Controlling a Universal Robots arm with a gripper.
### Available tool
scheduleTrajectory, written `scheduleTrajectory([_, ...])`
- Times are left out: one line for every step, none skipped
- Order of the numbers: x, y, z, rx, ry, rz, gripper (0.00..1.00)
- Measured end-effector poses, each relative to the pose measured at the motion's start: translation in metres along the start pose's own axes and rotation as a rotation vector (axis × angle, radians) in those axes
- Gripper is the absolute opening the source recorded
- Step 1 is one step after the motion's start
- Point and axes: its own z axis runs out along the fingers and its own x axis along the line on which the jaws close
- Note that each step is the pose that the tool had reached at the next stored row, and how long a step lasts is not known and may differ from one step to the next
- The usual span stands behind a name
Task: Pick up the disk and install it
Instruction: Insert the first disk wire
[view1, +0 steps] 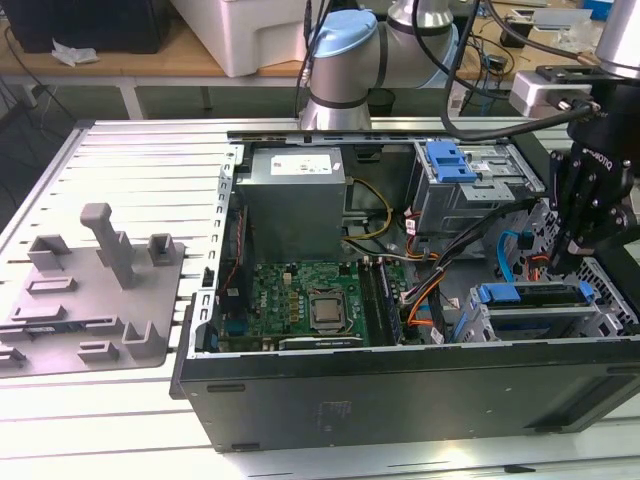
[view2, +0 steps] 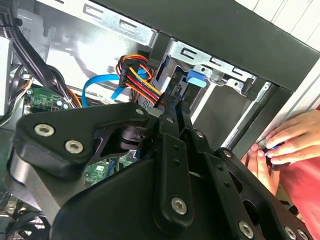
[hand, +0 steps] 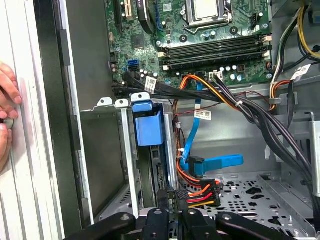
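I'm looking into the open computer case, and the disk sits on edge in the drive cage at the near corner on the exterior view's right. Its blue frame shows along the top of the cage. My gripper hangs right over the far right end of that cage, tips just above the disk's end; I can't tell if they touch it. In both wrist views the fingers look pressed together into one narrow black stem. In the first wrist view the gripper lines up with the cage slot, and the disk's blue tab lies straight ahead of it. A bundle of orange and red wires runs just beside the tips. A person's hands are just outside the case, near the cage.
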Motion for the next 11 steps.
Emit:
scheduleTrajectory([0.0016, -0.0002, 0.0003, -0.0002, -0.0019, 0.0, 0.17])
scheduleTrajectory([0.0033, -0.0004, 0.0006, -0.0004, -0.0033, 0.0, 0.17])
scheduleTrajectory([0.0041, -0.0005, 0.0008, -0.0007, -0.0057, 0.0, 0.17])
scheduleTrajectory([0.005, -0.0006, 0.0009, -0.0014, -0.0116, 0.0, 0.17])
scheduleTrajectory([0.0055, -0.0006, 0.0011, -0.0019, -0.0165, 0.0, 0.17])
scheduleTrajectory([0.0061, -0.0007, 0.0012, -0.0026, -0.0217, 0.001, 0.17])
scheduleTrajectory([0.0068, -0.0008, 0.0013, -0.0033, -0.0279, 0.001, 0.17])
scheduleTrajectory([0.0075, -0.0009, 0.0014, -0.0041, -0.0343, 0.001, 0.17])
scheduleTrajectory([0.0083, -0.0009, 0.0015, -0.0051, -0.0421, 0.001, 0.17])
scheduleTrajectory([0.0088, -0.001, 0.0016, -0.0056, -0.0473, 0.001, 0.17])
scheduleTrajectory([0.0094, -0.0011, 0.0018, -0.0062, -0.052, 0.001, 0.17])
